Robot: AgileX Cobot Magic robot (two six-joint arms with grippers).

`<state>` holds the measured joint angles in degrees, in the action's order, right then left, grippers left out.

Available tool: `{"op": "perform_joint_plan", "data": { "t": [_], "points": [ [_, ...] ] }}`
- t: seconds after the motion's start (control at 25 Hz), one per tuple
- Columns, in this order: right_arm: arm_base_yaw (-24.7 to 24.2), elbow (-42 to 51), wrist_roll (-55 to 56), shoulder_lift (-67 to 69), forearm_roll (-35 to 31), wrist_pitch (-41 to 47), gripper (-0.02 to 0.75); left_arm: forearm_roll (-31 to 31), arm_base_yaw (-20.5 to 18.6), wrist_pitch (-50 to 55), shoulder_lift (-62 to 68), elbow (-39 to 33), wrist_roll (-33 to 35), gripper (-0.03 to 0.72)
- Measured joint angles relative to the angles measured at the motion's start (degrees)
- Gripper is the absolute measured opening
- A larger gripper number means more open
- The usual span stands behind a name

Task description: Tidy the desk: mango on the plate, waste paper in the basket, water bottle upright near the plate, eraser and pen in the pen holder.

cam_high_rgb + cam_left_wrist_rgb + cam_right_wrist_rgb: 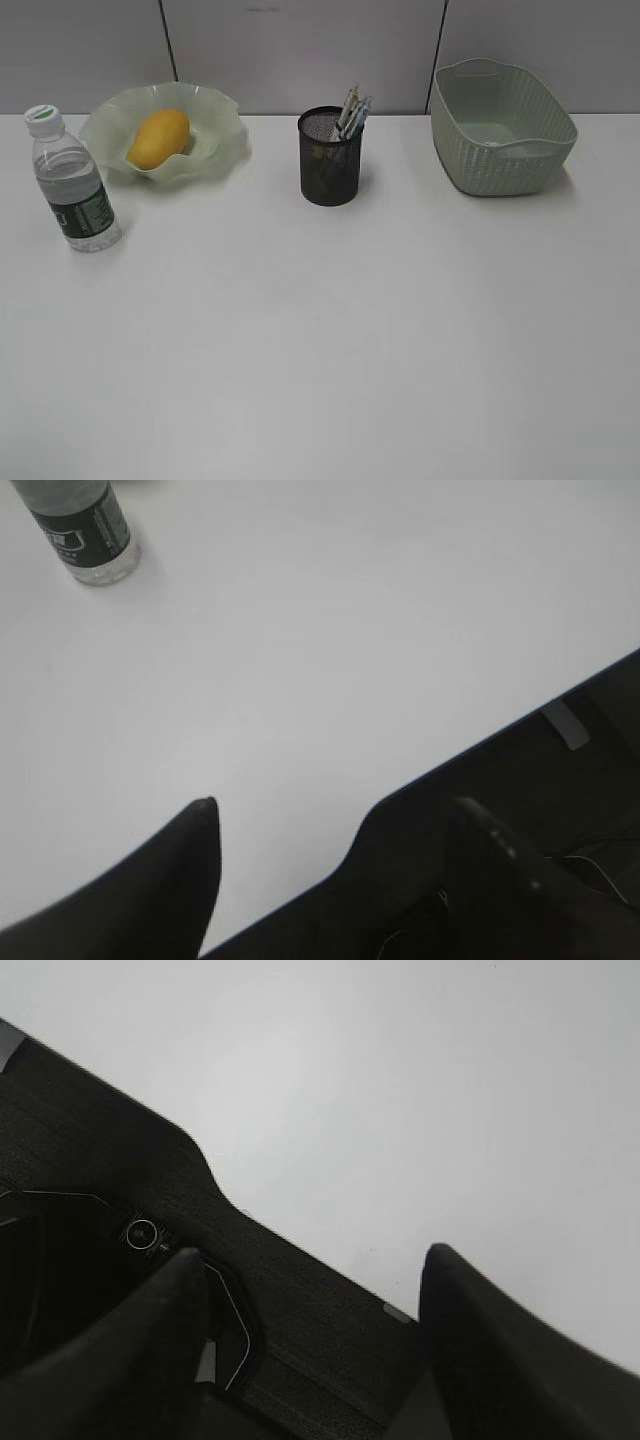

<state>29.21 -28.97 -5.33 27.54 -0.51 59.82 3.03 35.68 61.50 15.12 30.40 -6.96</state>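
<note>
Two empty end effectors [335, 825] [315, 1270], one mango [158, 138], one water bottle [73, 182], one basket [503, 127]

Mango [158, 138] on plate [215, 125], bottle [73, 182] upright

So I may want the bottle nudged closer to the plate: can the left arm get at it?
Probably yes. The left gripper is open and empty over the desk's near edge, and only bare desk lies between it and the upright bottle.
</note>
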Motion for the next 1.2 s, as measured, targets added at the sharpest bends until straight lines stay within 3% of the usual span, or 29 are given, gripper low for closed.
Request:
{"op": "perform_joint_plan", "data": {
  "t": [0.52, 0.64, 0.84, 1.2],
  "points": [
    [0.00, 0.00, 0.00, -1.22, 0.00, -0.23, 0.491, 0.00, -0.23, 0.00, -1.11, 0.00, 0.00, 0.454],
    [0.00, 0.00, 0.00, -3.48, 0.00, -0.23, 0.491, 0.00, -1.87, -0.06, -3.23, 0.00, 0.00, 0.438],
    [-2.63, 0.00, -0.04, -8.89, -0.10, -0.23, 0.491, 0.05, -8.71, -0.13, -7.67, 0.00, 0.00, 0.428],
    [-20.17, 0.00, -0.04, -20.65, -0.10, -0.23, 0.491, 0.17, -26.80, -0.24, -14.65, 0.00, 0.15, 0.428]
  ]
}}
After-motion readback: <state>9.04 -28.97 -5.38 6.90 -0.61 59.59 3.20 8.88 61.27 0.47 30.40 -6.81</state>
